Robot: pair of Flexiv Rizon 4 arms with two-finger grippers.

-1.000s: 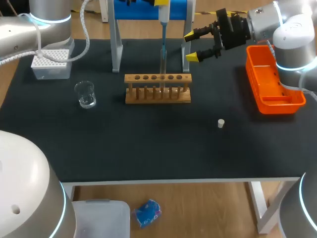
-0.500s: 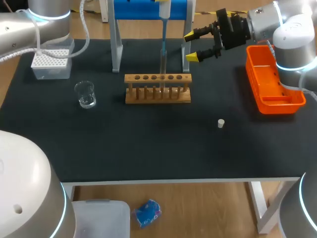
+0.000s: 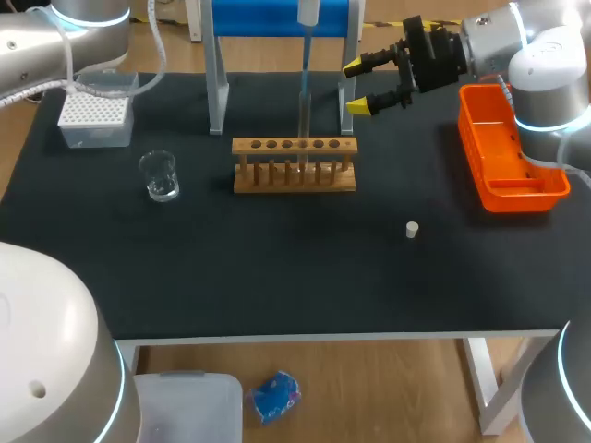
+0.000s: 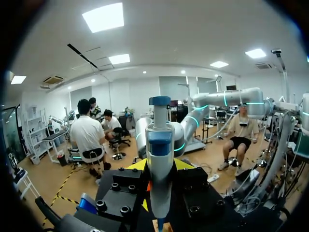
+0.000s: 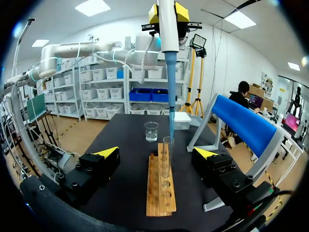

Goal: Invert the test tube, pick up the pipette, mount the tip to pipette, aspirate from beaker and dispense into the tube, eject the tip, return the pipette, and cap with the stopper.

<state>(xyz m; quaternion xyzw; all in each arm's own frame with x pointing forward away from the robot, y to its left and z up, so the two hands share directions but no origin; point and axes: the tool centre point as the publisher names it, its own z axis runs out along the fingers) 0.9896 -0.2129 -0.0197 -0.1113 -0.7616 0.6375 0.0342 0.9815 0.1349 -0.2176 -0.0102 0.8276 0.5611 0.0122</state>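
Clearly the risk at this moment sat at the mouth of the test tube [image 3: 301, 137]. The left end effector [image 5: 167, 13] was clamped on the pipette [image 3: 307, 13], one yellow finger on either side of its white body. It held the pipette upright over the wooden rack [image 3: 294, 175] near the middle of the worktop's [image 3: 277, 268] rear edge. The blue tip [image 5: 171, 92] pointed down at the tube standing in that rack. Its end was at the tube's rim, and I could not tell whether it had gone inside.

If the tip was off-centre, a dispense could run down the outside of the glass or onto the rack. A sideways nudge could knock the slender tube askew in its hole. A lift-off that was not straight up could drag the tip against the rim.

The right end effector [image 3: 357, 86] was spread open and empty, just beside the rack on the side toward the right rear corner. That was close enough that a careless swing could strike the rack or the pipette.

The stopper [image 3: 412, 230] lay alone, right of centre toward the front edge; small and round, it could roll away from a poor pinch. The beaker [image 3: 160, 175] stood toward the left edge, well apart.
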